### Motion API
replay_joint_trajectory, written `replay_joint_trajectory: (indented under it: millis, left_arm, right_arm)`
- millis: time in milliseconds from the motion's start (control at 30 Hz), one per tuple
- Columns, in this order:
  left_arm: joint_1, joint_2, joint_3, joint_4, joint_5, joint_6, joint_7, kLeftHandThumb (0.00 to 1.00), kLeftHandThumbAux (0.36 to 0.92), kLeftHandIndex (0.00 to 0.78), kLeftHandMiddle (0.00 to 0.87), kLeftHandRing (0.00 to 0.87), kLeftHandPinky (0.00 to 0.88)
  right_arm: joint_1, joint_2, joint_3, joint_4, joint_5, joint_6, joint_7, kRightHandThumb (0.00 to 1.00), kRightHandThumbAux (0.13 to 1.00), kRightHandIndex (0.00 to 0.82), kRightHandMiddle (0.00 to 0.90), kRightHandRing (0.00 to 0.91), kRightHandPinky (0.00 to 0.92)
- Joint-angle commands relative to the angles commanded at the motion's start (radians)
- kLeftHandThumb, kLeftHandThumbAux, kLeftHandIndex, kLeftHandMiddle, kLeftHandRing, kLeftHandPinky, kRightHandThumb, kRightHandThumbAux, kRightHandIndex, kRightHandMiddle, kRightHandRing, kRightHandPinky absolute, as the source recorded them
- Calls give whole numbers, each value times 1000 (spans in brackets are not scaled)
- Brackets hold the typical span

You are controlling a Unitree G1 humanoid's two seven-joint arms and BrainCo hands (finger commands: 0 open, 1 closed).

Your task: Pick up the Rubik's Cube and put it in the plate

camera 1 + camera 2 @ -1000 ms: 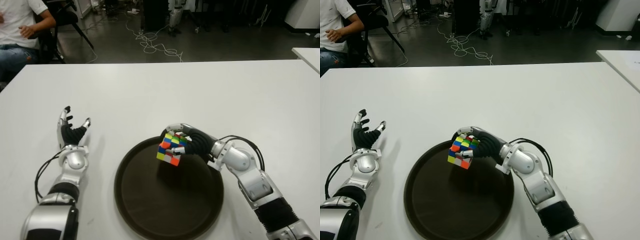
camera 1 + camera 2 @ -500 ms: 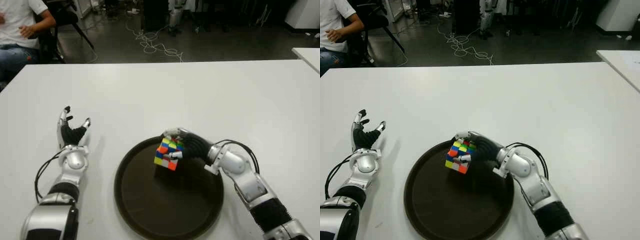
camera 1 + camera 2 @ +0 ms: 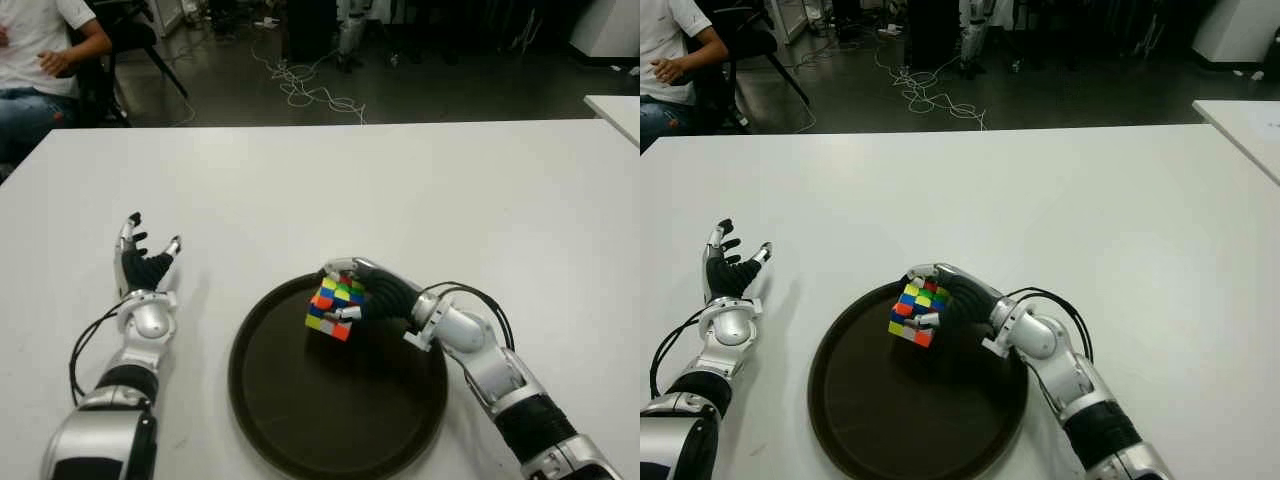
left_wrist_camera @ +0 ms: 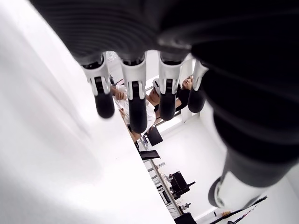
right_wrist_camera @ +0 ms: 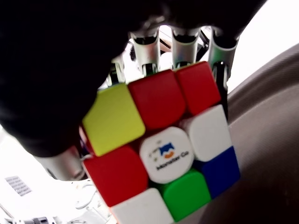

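White table (image 3: 400, 190) fills the scene, and on it sits the round dark plate (image 3: 290, 420), our landmark. Reaching in from the plate's right side, the right hand (image 3: 375, 290) has its fingers wrapped around the Rubik's Cube (image 3: 333, 308), which is over the plate's far-middle part, tilted; contact with the plate can't be judged. Well left of the plate, the left hand (image 3: 143, 268) is idle, fingers spread, holding nothing.
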Motion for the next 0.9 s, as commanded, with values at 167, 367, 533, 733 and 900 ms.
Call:
replay_joint_trajectory:
  millis: [167, 367, 533, 733, 900]
  left_arm:
    - [-1, 1, 0, 3, 0, 3, 0, 0, 745, 95, 134, 144, 147]
    - [0, 0, 4, 3, -5, 1, -6, 0, 738, 92, 127, 130, 120]
    - [0, 0, 2, 2, -2, 1, -4, 0, 737, 97, 134, 139, 132]
    - [0, 1, 0, 2, 0, 2, 1, 0, 738, 96, 139, 149, 158]
    - [-1, -1, 5, 2, -5, -1, -2, 0, 745, 96, 141, 160, 194]
  right_arm:
    - [2, -11, 2, -15, 5, 24, 19, 70, 818, 740, 864, 879, 889]
    - [8, -6, -6, -21, 58, 51, 61, 13, 776, 650, 833, 861, 854]
    - [8, 11, -22, 13, 121, 17, 83, 2, 679, 544, 693, 737, 700]
    - [-4, 26, -36, 53, 159, -22, 90, 0, 587, 363, 410, 415, 311]
    - [-27, 43, -47, 126, 210, -84, 134, 0, 564, 180, 181, 156, 78]
